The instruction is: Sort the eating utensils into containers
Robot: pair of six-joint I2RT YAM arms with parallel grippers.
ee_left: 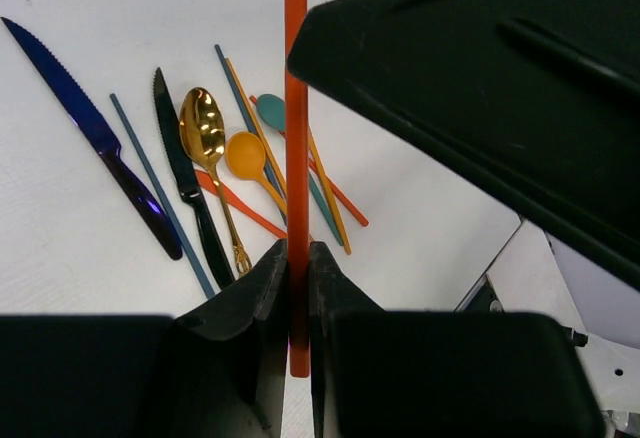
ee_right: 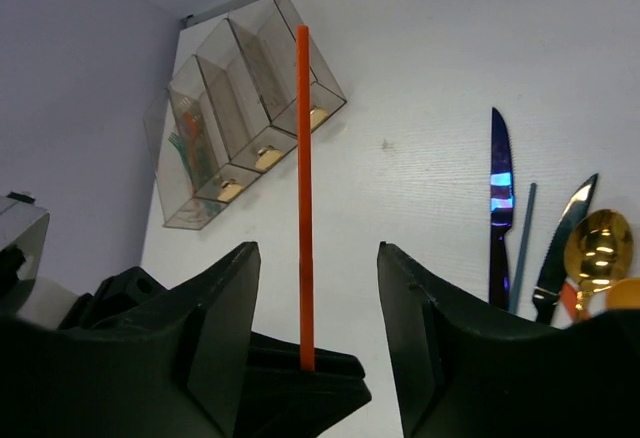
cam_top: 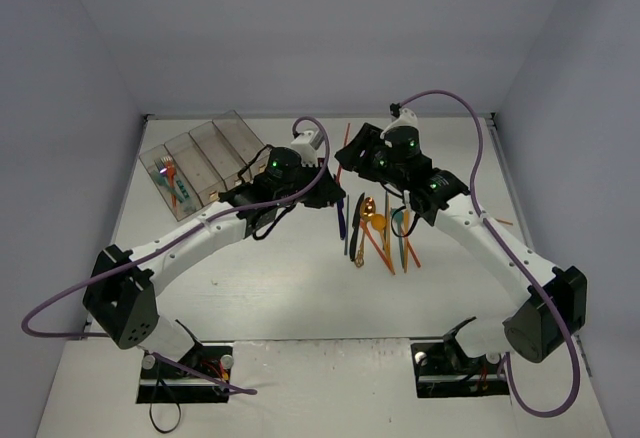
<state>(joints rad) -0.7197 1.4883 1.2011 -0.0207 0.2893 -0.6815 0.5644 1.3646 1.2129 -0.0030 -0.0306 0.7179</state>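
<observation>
A long thin orange utensil (ee_left: 295,108) stands upright between my two grippers. My left gripper (ee_left: 297,248) is shut on its lower end. My right gripper (ee_right: 318,253) is open, its jaws on either side of the orange utensil (ee_right: 303,188) without touching it. From above, both grippers meet just left of the pile, the left gripper (cam_top: 333,191) below the right gripper (cam_top: 347,156). The remaining eating utensils (cam_top: 380,233) lie in a pile on the table. The containers (cam_top: 215,138) stand at the back left.
Under the grippers lie a blue knife (ee_left: 90,133), a black knife (ee_left: 185,178), a gold spoon (ee_left: 203,128), an orange spoon (ee_left: 245,153) and a teal spoon (ee_left: 272,111). The leftmost bin holds an orange fork (cam_top: 170,171).
</observation>
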